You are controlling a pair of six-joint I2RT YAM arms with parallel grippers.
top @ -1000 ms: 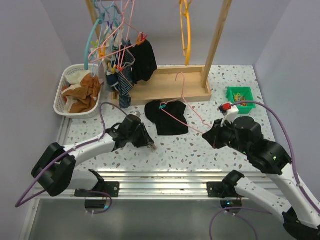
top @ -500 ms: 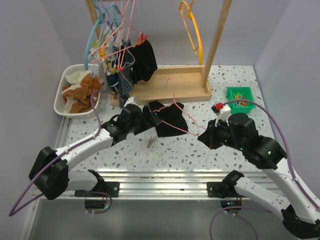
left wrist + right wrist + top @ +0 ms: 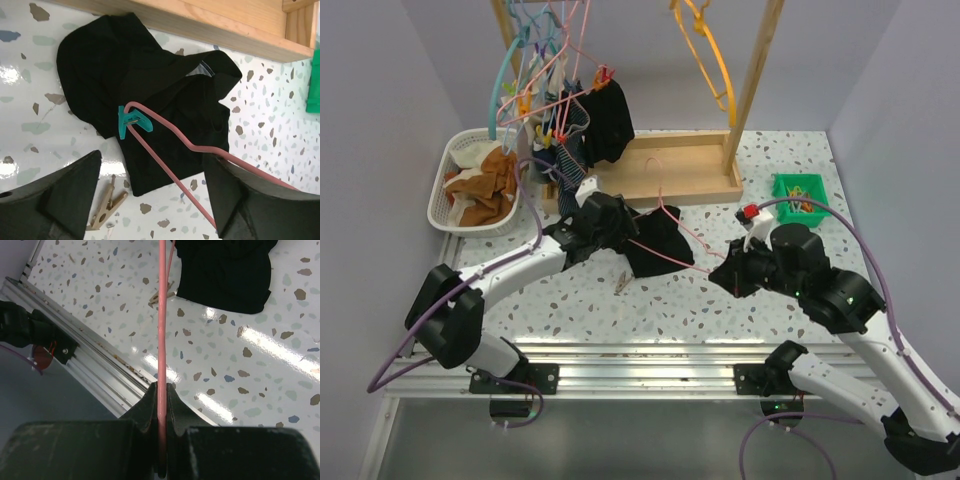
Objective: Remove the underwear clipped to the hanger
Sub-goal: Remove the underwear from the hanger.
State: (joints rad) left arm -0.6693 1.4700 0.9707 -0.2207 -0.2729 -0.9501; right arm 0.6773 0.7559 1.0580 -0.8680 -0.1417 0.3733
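A black underwear lies limp on the speckled table, pinned by a teal clip to a thin pink hanger. My right gripper is shut on that hanger's wire, which runs straight out from between its fingertips. My left gripper hovers open over the underwear's near edge, with the cloth and the hanger wire showing between its fingers and nothing held. A wooden clothespin lies loose on the table beside the left finger.
A wooden rack base stands behind, with more hangers and dark garments hanging above its left end and an orange hanger to the right. A white basket of orange-brown cloth sits far left, a green bin at the right.
My left gripper opened, left the wooden clothespin on the table and moved away over the underwear. The right gripper shifted the hanger slightly left.
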